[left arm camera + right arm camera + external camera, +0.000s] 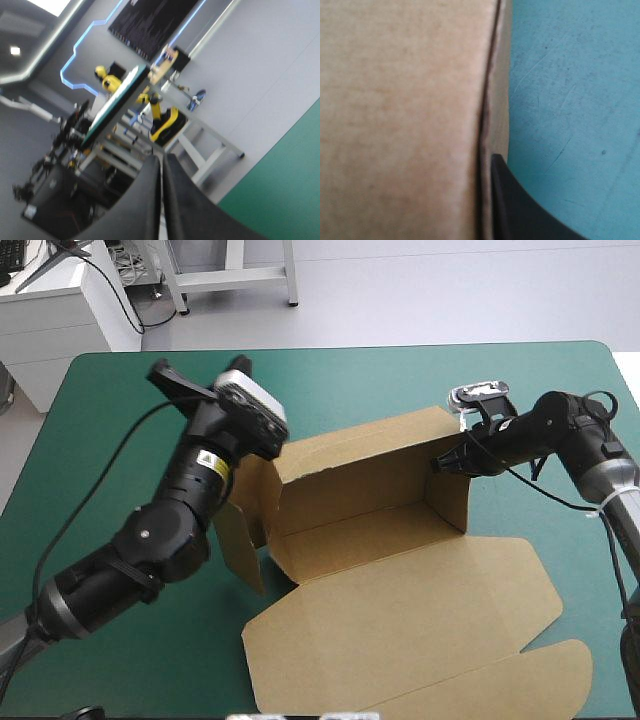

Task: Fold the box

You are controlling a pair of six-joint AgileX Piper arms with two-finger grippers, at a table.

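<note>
Your box [400, 570] sits a little right of the middle of the worktop [120, 390], on the teal-green cover. It stands on its side, open toward the near edge, with a panel across its top. The back wall [370, 455], the left wall [258, 490] and the right wall [448, 495] are raised around the floor panel [360, 532]. The lid [400, 625] lies flat toward the near edge, with a rounded flap [500, 690] at its near right corner. A side flap [238, 545] hangs off the left wall and angles outward beside the left arm [170, 530].

Your right pincer [440, 462] is at the upper edge of the right wall, nearly closed with the board between its fingers. In the right wrist view, one black finger [520, 205] lies against the outer face of the brown board and the cover shows just beside it. The other finger is hidden behind the sheet.

Your left pincer [162, 162] is pressed together into one pointed arch with nothing in it. It is lifted off the worktop and looks out level beyond the table's edge, with a strip of the teal-green cover off to one side. In the high view its fingers show up and to the left of the far left corner of the box, well clear of the board.

A small label [208, 462] sits on the left arm, pale with a yellow mark. Its print is too small to read.
</note>
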